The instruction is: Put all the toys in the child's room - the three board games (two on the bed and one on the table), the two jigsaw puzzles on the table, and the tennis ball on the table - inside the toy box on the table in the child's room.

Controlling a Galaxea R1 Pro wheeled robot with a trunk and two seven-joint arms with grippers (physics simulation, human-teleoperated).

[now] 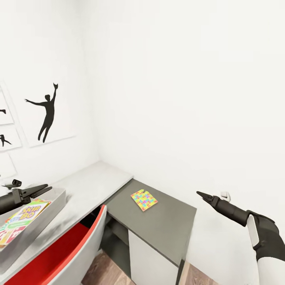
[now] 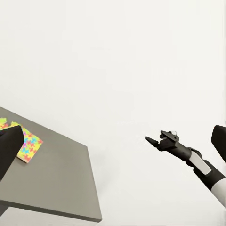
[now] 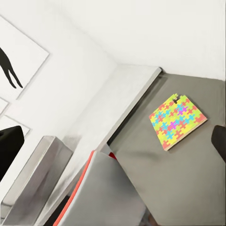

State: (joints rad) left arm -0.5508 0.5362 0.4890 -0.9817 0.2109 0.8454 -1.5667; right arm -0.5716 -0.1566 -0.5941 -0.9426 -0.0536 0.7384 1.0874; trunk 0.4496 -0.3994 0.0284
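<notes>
"What did the robot need to do at that moment?"

"I think it had to get the jigsaw puzzle [image 1: 144,200]. It lay flat on the dark, low part of the table [image 1: 166,225], near the back edge, and nothing touched it. It looked like a stack of two, but I could not be sure."

"How could it do that well?"

"The puzzle was very thin. So a hand would need to come down from above, stay open, and slide one finger under an edge. The toy box [image 1: 47,209] sat on the pale part of the table, to the left, so the puzzle would have to be carried over there and kept flat."

"What was already in the toy box?"

"The SKIP-BO board game [image 1: 21,221] lay inside it."

"And the right hand [image 1: 204,195]?"

"It was up in the air, off past the right end of the table, well apart from the puzzle. Its fingers were wide apart, open. It held nothing."

"And the left hand [image 1: 42,189]?"

"It hung in the air, nearer the robot than the toy box, with nothing in it. Its fingers were wide apart, open."
</notes>
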